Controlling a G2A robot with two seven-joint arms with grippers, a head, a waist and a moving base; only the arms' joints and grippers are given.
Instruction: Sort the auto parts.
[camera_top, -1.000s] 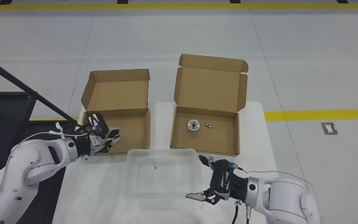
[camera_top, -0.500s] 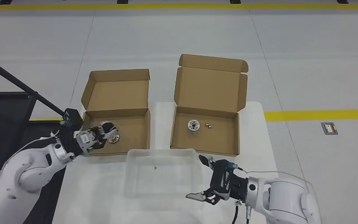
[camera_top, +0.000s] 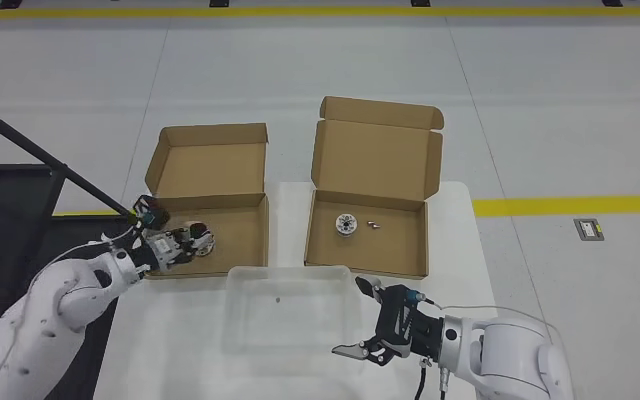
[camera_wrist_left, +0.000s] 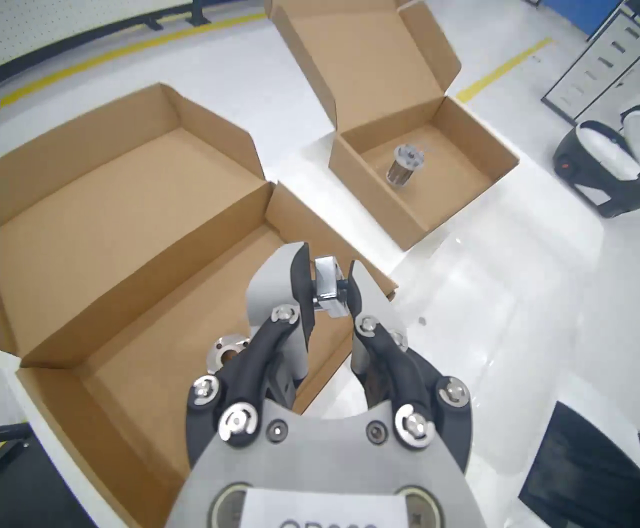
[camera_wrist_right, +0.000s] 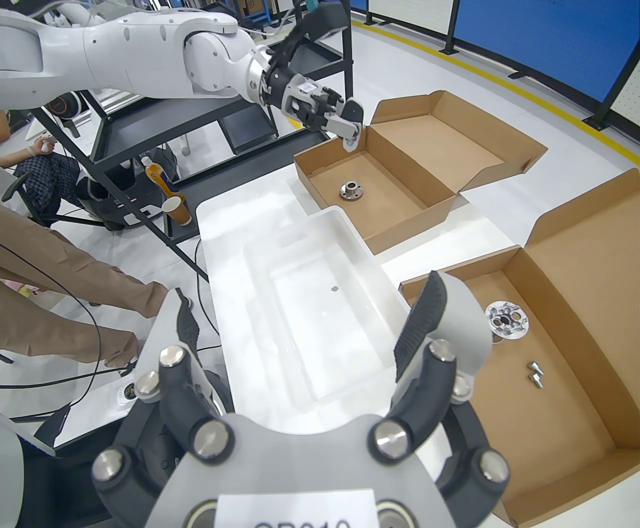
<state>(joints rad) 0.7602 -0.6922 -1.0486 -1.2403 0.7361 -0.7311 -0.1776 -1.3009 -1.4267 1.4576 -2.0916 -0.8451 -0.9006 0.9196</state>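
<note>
Lying in left box (camera_wrist_right: 400, 172), flange (camera_wrist_right: 351, 191)

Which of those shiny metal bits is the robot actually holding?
The small part, clamped in the left pincer by the left box. The flange, disc and screws lie loose on box floors.

You'll find a yellow floor line (camera_top: 560, 206) at the right edge of the top view, with a small floor plate (camera_top: 588, 228) just below it. In the right wrist view, an orange bottle (camera_wrist_right: 159, 176) and a paper cup (camera_wrist_right: 177, 210) stand together beside a black rack (camera_wrist_right: 165, 125).
</note>
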